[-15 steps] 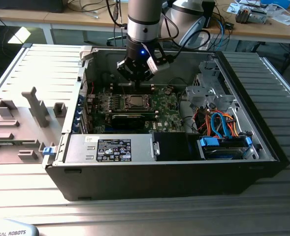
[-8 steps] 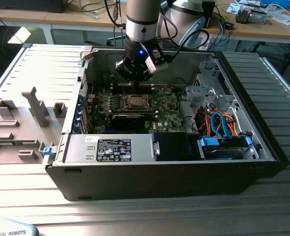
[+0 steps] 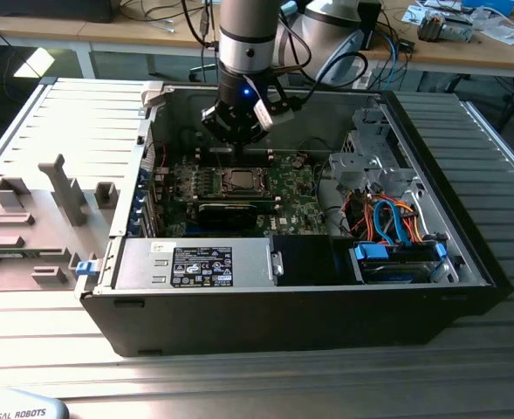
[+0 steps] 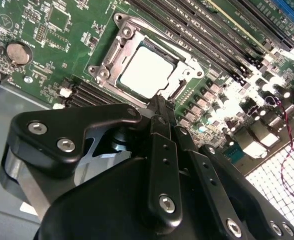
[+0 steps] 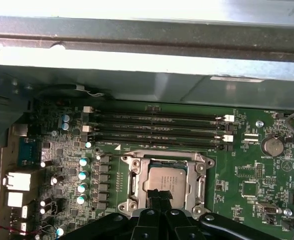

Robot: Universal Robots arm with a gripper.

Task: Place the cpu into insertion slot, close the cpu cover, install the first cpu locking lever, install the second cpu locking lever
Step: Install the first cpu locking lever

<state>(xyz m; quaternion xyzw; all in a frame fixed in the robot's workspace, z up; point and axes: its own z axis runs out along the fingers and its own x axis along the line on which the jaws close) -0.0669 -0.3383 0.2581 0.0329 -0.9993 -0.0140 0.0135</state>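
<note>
Exterior view: the arm reaches down into the open computer case [image 3: 466,262] at upper centre of the frame, its gripper [image 3: 236,140] hanging just above the motherboard [image 3: 283,188], placed there, it seems, to work on the socket directly below. First wrist view: the cpu [image 5: 165,181] lies flat in the insertion slot [image 5: 132,186] at lower centre, its silvery top exposed. The cpu cover [image 5: 165,156] frames the chip and looks lowered around it (whether it is latched cannot be told, and no locking lever can be made out). The gripper's fingertips [image 5: 155,195] are pressed together, holding nothing, their joined tip over the chip's near edge. That narrow tip would suit pressing or hooking rather than grasping. Second wrist view: memory slots [image 4: 226,35] run across the upper right, beside the socket.
</note>
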